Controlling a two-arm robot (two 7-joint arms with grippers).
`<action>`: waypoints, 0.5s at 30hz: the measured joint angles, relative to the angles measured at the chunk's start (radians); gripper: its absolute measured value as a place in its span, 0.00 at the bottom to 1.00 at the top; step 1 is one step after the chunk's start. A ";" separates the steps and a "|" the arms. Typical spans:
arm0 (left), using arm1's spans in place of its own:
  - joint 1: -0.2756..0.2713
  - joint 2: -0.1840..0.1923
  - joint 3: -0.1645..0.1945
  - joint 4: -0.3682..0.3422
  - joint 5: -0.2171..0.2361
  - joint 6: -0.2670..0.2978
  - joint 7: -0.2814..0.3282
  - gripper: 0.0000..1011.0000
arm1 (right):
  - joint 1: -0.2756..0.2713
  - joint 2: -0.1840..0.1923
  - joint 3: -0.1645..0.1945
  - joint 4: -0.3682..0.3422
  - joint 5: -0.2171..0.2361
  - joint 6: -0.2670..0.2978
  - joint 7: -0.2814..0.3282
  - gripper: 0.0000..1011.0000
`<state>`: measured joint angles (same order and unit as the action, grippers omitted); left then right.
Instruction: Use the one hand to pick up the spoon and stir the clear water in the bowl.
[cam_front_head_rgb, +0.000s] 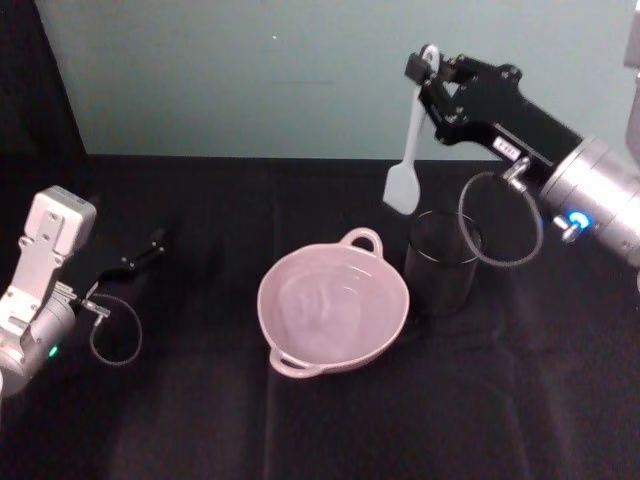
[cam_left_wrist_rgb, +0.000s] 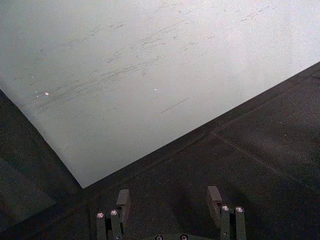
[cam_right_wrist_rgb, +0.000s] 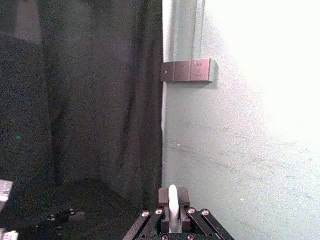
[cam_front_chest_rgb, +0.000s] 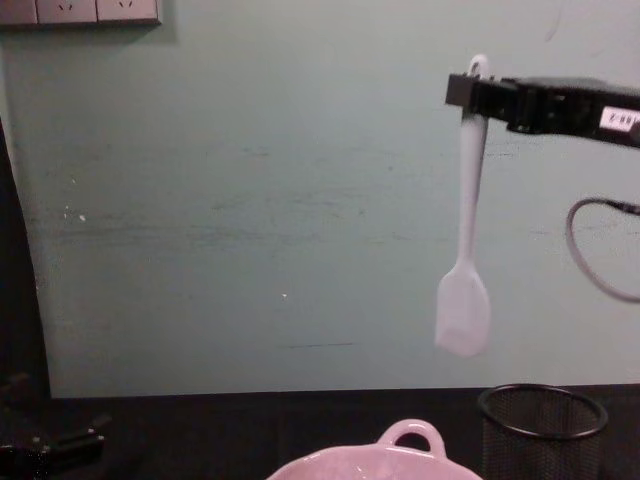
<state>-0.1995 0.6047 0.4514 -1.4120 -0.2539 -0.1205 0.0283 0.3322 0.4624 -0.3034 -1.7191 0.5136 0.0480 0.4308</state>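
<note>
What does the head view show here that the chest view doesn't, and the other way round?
Head view alone: the water inside the bowl.
Chest view alone: the spoon from the side, hanging upright with its head clear above the mesh cup, plus wall sockets at the upper left.
Both: the left gripper parked at the table's left, the right gripper shut on the spoon's handle near its top, the bowl's loop handle and the mesh cup beside the bowl.

A staged robot test space rather than a home: a table (cam_front_head_rgb: 200, 420) draped in black cloth, a bare pale green wall (cam_front_chest_rgb: 250, 200) with sockets (cam_front_chest_rgb: 80, 10), and a black curtain (cam_right_wrist_rgb: 100, 100) at the wall's edge.
</note>
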 joint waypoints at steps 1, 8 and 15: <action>0.000 0.000 0.000 0.000 0.000 0.000 0.000 1.00 | 0.004 0.004 0.001 -0.001 0.000 0.004 -0.001 0.12; 0.000 0.000 0.000 0.000 0.000 0.000 0.000 1.00 | 0.044 0.037 0.013 0.003 0.006 0.049 -0.013 0.12; 0.000 0.000 0.000 0.000 0.000 0.000 0.000 1.00 | 0.059 0.044 0.010 0.038 0.011 0.072 -0.025 0.12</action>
<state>-0.1995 0.6047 0.4514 -1.4120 -0.2539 -0.1205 0.0283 0.3914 0.5069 -0.2935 -1.6811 0.5244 0.1200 0.4063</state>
